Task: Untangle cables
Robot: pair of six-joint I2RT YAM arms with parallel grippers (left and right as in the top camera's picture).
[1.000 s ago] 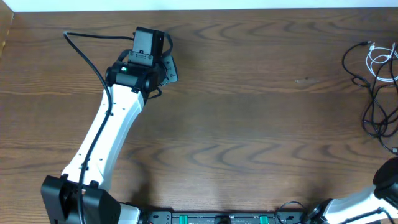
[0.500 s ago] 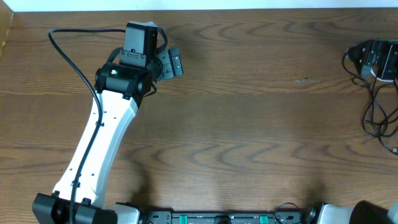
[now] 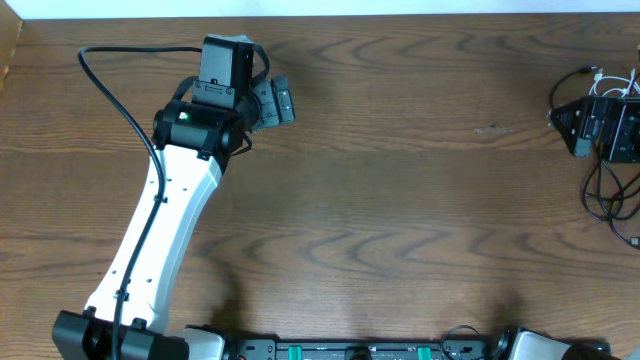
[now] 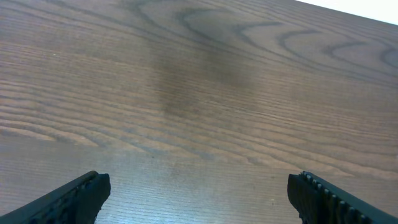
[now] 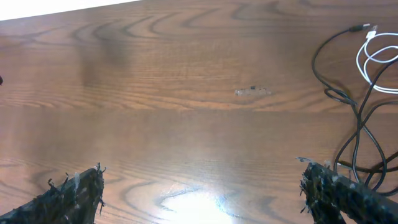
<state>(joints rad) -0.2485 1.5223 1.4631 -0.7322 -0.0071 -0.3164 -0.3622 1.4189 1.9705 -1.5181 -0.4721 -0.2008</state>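
Note:
The cables [image 3: 603,192] lie in a tangle at the table's far right edge: thin black loops, with a thinner white cable [image 3: 612,78] at their top. In the right wrist view the black cables [image 5: 344,102] run down the right side and the white cable [image 5: 374,60] coils at the upper right. My right gripper [image 3: 598,127] hovers over the tangle, open and holding nothing; its right fingertip [image 5: 339,194] is high above a black loop. My left gripper [image 3: 270,101] is far off at the upper left, open over bare wood [image 4: 199,193].
The left arm's own thick black wire [image 3: 112,77] arcs out beside its wrist at the upper left. A pale strip [image 3: 320,8] marks the table's far edge. A small scuff [image 5: 252,91] shows on the wood left of the cables.
My left gripper went from shut to open and shifted slightly left. The right arm came up from the lower right corner and now hangs over the cables, open throughout.

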